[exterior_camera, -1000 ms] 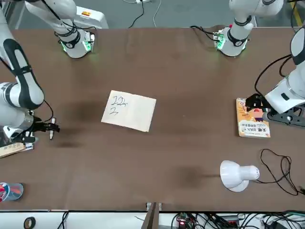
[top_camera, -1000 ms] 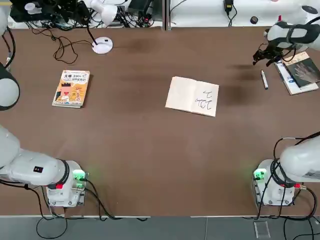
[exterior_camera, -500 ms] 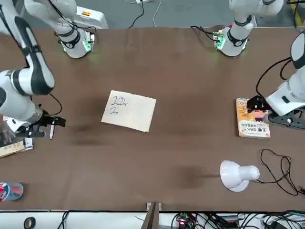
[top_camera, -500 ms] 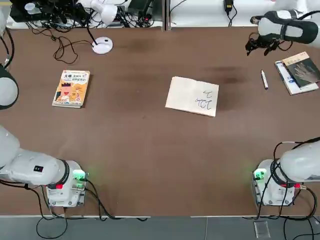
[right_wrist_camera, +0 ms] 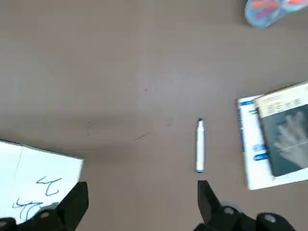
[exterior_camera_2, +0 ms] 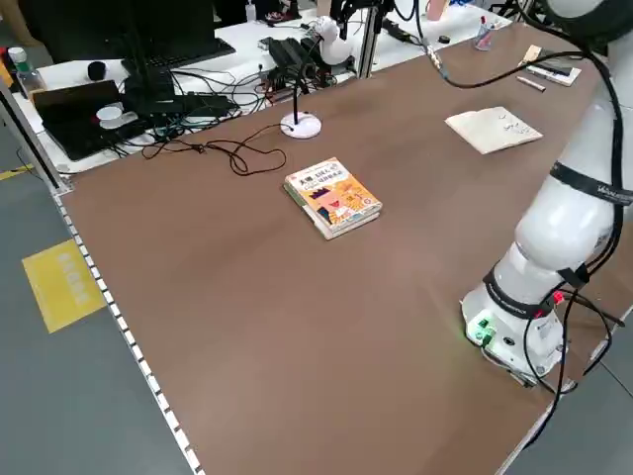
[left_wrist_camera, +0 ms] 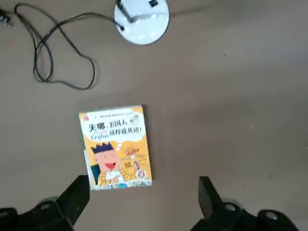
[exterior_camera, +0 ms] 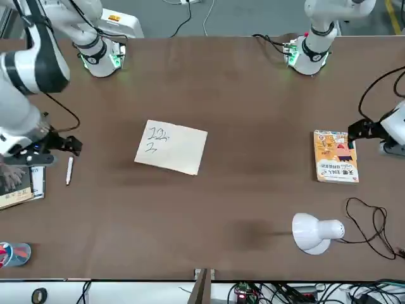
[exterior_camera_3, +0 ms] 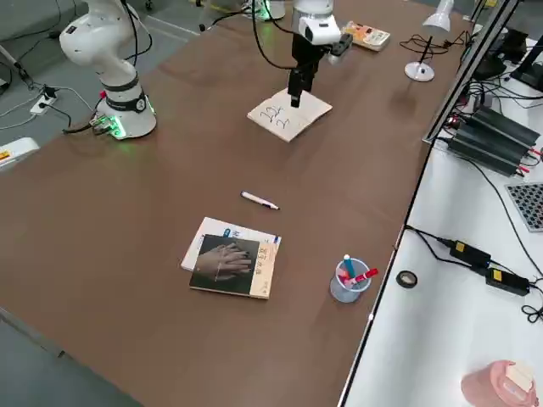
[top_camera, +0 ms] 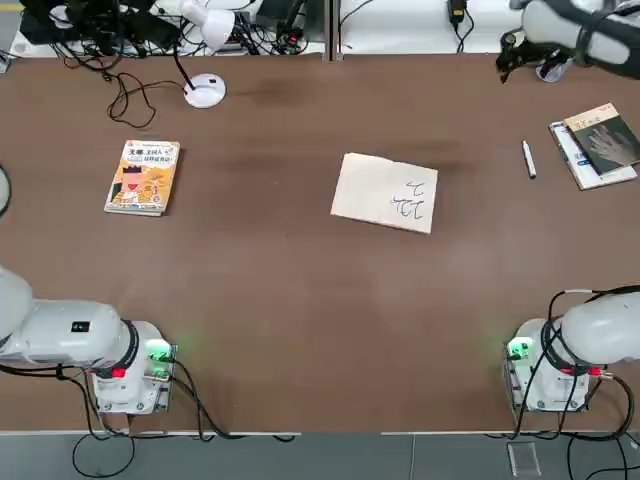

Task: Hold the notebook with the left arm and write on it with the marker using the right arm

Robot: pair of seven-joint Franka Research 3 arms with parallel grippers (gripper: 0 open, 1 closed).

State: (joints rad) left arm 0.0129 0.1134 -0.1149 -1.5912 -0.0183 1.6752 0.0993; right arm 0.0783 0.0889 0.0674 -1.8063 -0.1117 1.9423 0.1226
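Nearest the robot, the two arm bases stand at the near edge of the brown table (top_camera: 300, 320), each lit green: the left arm (top_camera: 70, 340) at the near left corner, the right arm (top_camera: 590, 335) at the near right.

Around mid-table lies the notebook (top_camera: 384, 192), open and flat, with a few dark handwritten strokes on its right part. Nothing touches it. Well to its left lies an orange-yellow illustrated book (top_camera: 142, 176). Well to the notebook's right, the marker (top_camera: 528, 159) lies loose on the table, just left of a dark-covered book showing a hand (top_camera: 603, 140), which rests on a blue-and-white booklet (top_camera: 574, 152).

The left gripper (left_wrist_camera: 144, 202) hangs high above the orange-yellow book, its fingers spread wide and holding nothing. The right gripper (right_wrist_camera: 143, 202) is raised over the stretch between notebook and marker, its fingers wide apart and empty; from overhead it appears near the table's far right edge.

Farther off, on the left, a white desk lamp (top_camera: 205, 90) stands with its black cord (top_camera: 125, 95) looping beside it. At the far right corner a clear cup of pens (exterior_camera_3: 348, 278) stands near the edge. Beyond the table's far edge runs a white bench with cables and electronics (top_camera: 100, 20).
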